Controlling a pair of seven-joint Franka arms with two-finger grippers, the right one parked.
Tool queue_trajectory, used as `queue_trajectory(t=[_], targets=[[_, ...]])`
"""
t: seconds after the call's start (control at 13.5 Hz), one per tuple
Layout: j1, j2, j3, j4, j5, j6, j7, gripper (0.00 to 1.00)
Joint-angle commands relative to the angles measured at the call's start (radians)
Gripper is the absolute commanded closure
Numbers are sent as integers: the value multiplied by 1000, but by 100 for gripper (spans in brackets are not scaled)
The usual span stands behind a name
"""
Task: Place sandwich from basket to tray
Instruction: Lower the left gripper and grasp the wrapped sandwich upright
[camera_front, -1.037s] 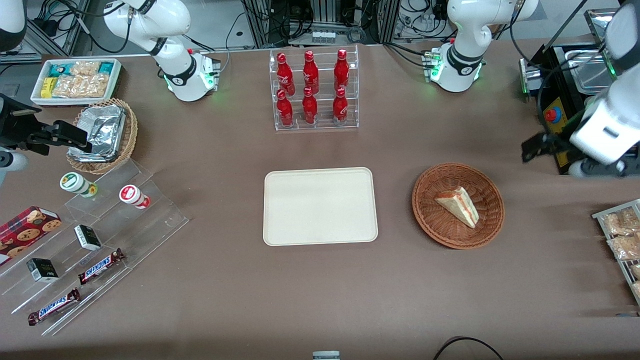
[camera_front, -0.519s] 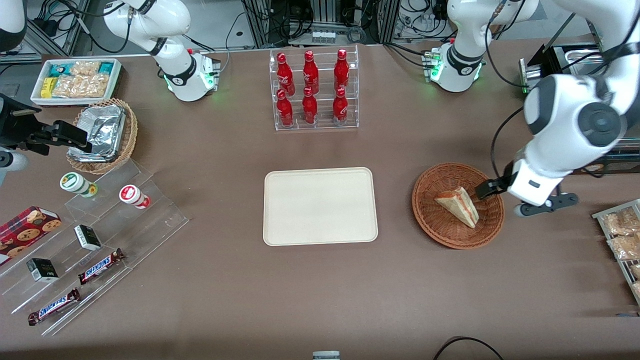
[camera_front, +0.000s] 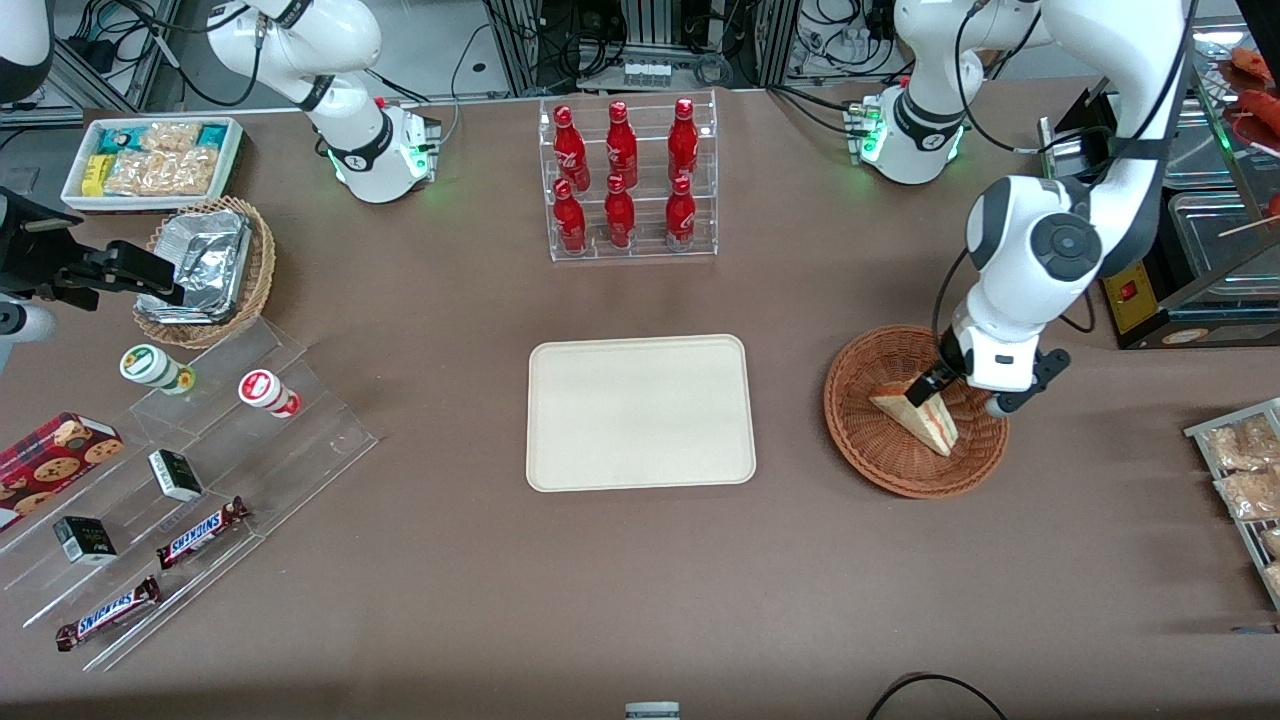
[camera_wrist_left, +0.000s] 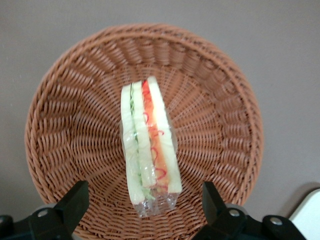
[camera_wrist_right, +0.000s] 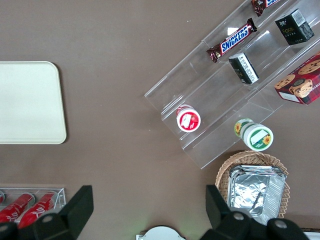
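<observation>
The sandwich (camera_front: 918, 415), a plastic-wrapped wedge of pale bread with red and green filling along its cut edge (camera_wrist_left: 149, 145), lies in the reddish-brown wicker basket (camera_front: 880, 455) (camera_wrist_left: 70, 100). My gripper (camera_front: 935, 385) (camera_wrist_left: 145, 212) hangs over the basket, just above the end of the wedge farther from the front camera. It is open: its two black fingers (camera_wrist_left: 75, 200) stand wide apart on either side of the wedge's end, touching nothing. The cream tray (camera_front: 640, 412) lies flat beside the basket, toward the parked arm's end of the table, with nothing on it.
A clear rack of red bottles (camera_front: 625, 180) stands farther from the front camera than the tray. A black appliance (camera_front: 1150, 290) sits close to the basket at the working arm's end. A wire rack of snack packets (camera_front: 1245, 480) lies at that table edge.
My arm has swung in from the working arm's table end, and the gripper has come down over the basket above the sandwich. The sandwich, basket and tray have not moved.
</observation>
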Motion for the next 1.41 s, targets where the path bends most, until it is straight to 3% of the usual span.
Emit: queue_trajectory(t=[0.0, 0.15, 0.22, 0.37, 0.44, 0.67, 0.89, 1.11, 1.33], targets=[[-1, 46, 4, -31, 17, 83, -34, 0], [1, 78, 6, -36, 17, 117, -34, 0], [2, 83, 7, -29, 16, 122, -34, 13], [3, 84, 9, -23, 16, 122, -34, 93], [4, 84, 9, -16, 16, 120, -31, 100], [1, 60, 9, 23, 16, 79, -31, 100], [-7, -1, 3, 160, 17, -190, -18, 100], [-103, 26, -13, 419, 17, -445, -17, 100], [-247, 97, -13, 550, 16, -501, -17, 100]])
